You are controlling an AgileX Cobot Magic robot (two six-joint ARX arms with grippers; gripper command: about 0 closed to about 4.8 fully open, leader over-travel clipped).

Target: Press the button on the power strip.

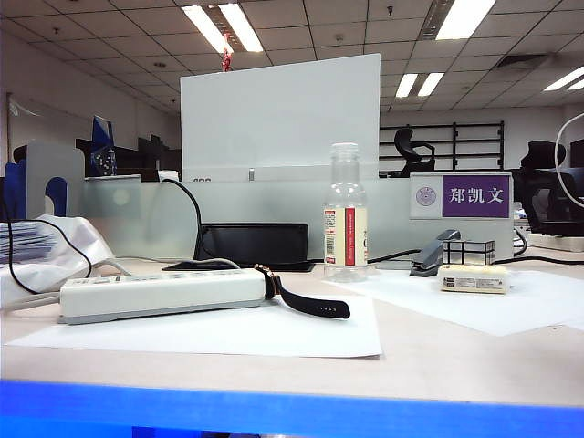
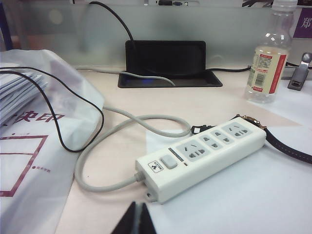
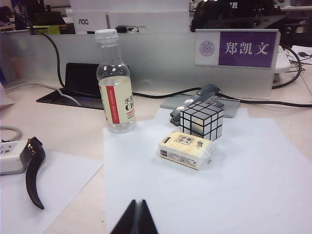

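The off-white power strip (image 1: 162, 294) lies on a white sheet at the left of the table, its thick cable curling off to the left. In the left wrist view the power strip (image 2: 204, 153) shows its grey button (image 2: 168, 162) at the cable end. My left gripper (image 2: 136, 206) is shut and empty, hovering just short of that end. My right gripper (image 3: 137, 203) is also shut and empty, over a white sheet in front of the yellow pack (image 3: 186, 149). One end of the power strip (image 3: 9, 155) shows in the right wrist view. Neither gripper shows in the exterior view.
A black watch (image 1: 306, 299) lies against the strip's right end. A clear bottle (image 1: 345, 224) stands mid-table, with a stapler (image 1: 434, 253), mirror cube (image 3: 201, 119) and nameplate (image 1: 461, 196) to its right. A plastic bag (image 2: 34, 146) of papers lies at the left, a black desk hatch (image 2: 168, 62) behind.
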